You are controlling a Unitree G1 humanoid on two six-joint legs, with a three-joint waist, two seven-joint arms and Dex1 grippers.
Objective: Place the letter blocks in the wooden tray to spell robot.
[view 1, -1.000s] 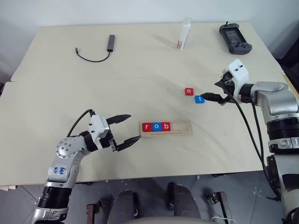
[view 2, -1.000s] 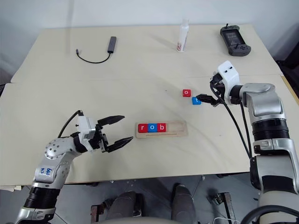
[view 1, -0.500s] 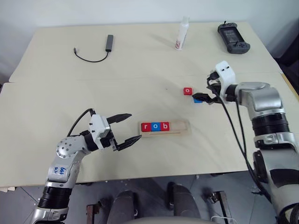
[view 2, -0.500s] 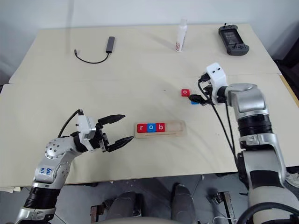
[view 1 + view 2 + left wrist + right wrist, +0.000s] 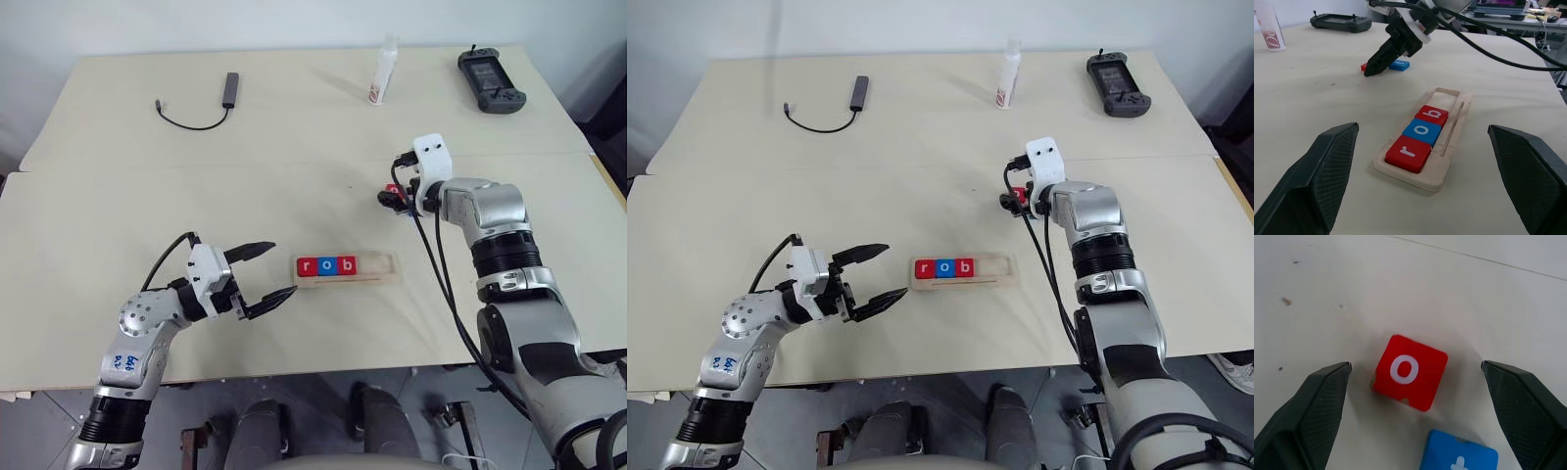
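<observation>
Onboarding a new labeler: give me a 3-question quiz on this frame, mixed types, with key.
1. True or false: the wooden tray already holds r, o, b.
2. Which loose block lies between the open fingers of the right pincer? A) red o B) blue t C) red r
3. Fill in: the left pincer is ____ and holds nothing.

Key: 1 true; 2 A; 3 open

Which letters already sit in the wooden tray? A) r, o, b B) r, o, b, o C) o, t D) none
A: the wooden tray holds red r, blue o and red b, the rest of its groove bare.
</observation>
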